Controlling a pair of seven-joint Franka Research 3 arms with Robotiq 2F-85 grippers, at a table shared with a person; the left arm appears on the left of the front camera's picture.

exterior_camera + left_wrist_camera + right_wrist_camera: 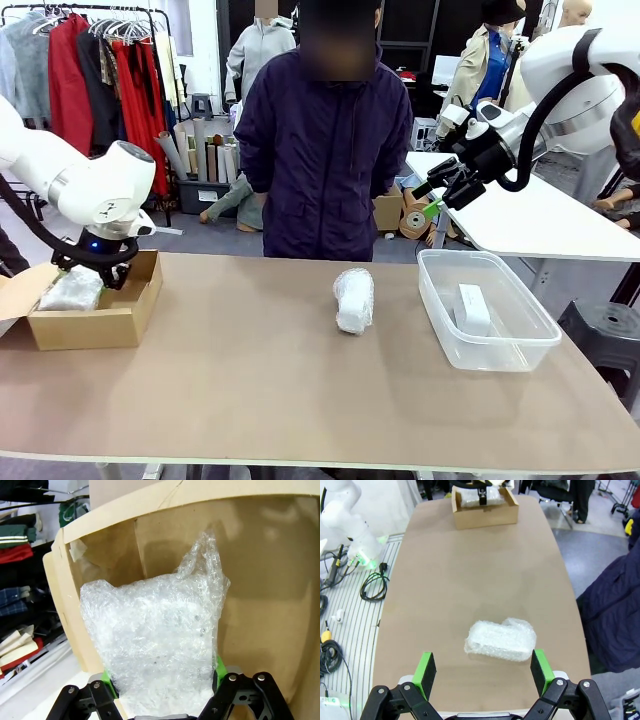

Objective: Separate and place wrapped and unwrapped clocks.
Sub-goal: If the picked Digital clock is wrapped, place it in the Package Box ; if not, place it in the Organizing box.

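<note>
**One wrapped clock in the box, one loose on the bench**

The wrapped clock (155, 640), a crinkly white bundle, sits clenched between the green pads of the left tool (165, 680), which grasps it on both sides. It is down inside the open cardboard box (260, 580) at the left end of the bench (250, 380) (whether it touches the box floor cannot be told).

The second wrapped clock (353, 300) lies alone near the middle of the bench, well apart from the box. To its right stands a clear plastic tub (500, 355) with the bare white clock (472, 308) lying in it.

The right tool (483, 672) hangs raised above the bench, released, jaws spread wide and holding nothing; its wrist view looks down on the second wrapped clock. A person (325, 150) in a dark jacket stands at the far side.
</note>
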